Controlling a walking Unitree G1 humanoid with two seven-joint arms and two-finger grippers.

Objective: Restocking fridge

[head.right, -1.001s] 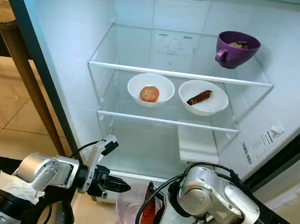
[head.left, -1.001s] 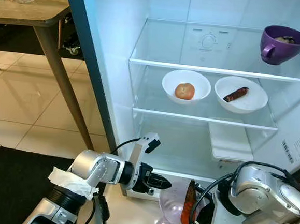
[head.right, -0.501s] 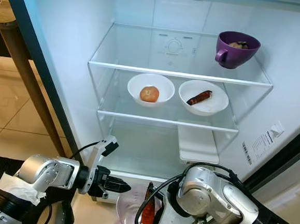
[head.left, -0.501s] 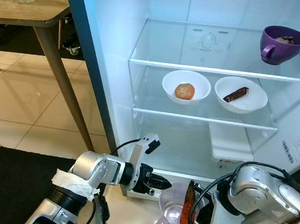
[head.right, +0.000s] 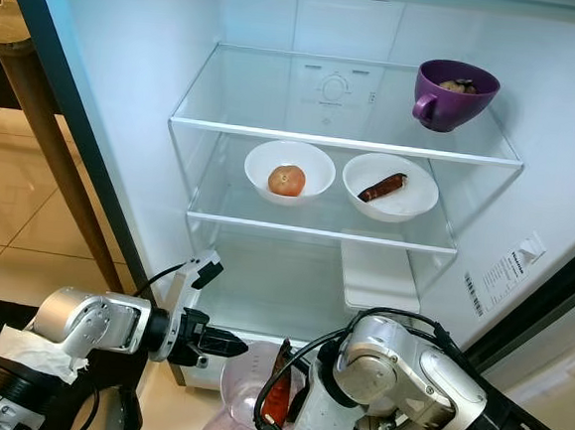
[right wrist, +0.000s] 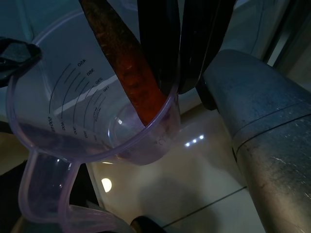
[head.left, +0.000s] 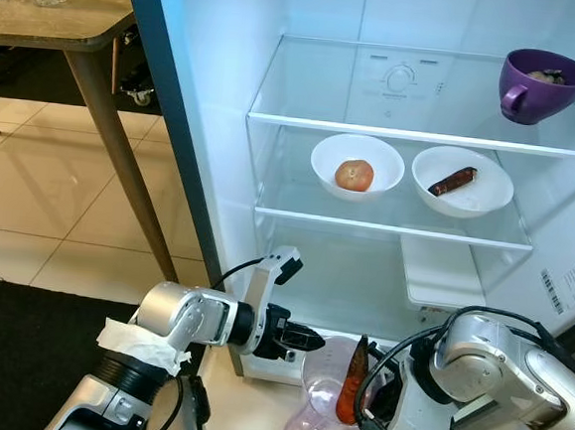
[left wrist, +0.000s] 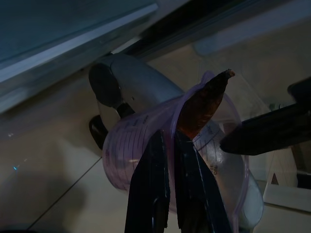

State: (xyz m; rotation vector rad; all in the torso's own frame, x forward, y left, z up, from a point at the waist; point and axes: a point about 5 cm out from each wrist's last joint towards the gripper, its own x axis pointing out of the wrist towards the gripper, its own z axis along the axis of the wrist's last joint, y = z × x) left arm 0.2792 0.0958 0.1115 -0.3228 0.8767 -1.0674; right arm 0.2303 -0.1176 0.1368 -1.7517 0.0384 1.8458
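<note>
**Clear plastic jug, carrot aboard, low at the fridge**

Plastic and thin-walled, the measuring jug (head.left: 325, 397) sits at the lower centre of the head views, below the open fridge (head.left: 279, 75). We hold it with both claws: our right gripper (right wrist: 182, 58) is clamped over its rim beside the carrot (head.left: 350, 391) standing inside, and our left gripper (left wrist: 170, 160) pinches the opposite wall. We judge the jug light, slick and easily squeezed out of shape, and the stiff carrot liable to tip out. The rim grips look right to us; we keep it upright.
</note>
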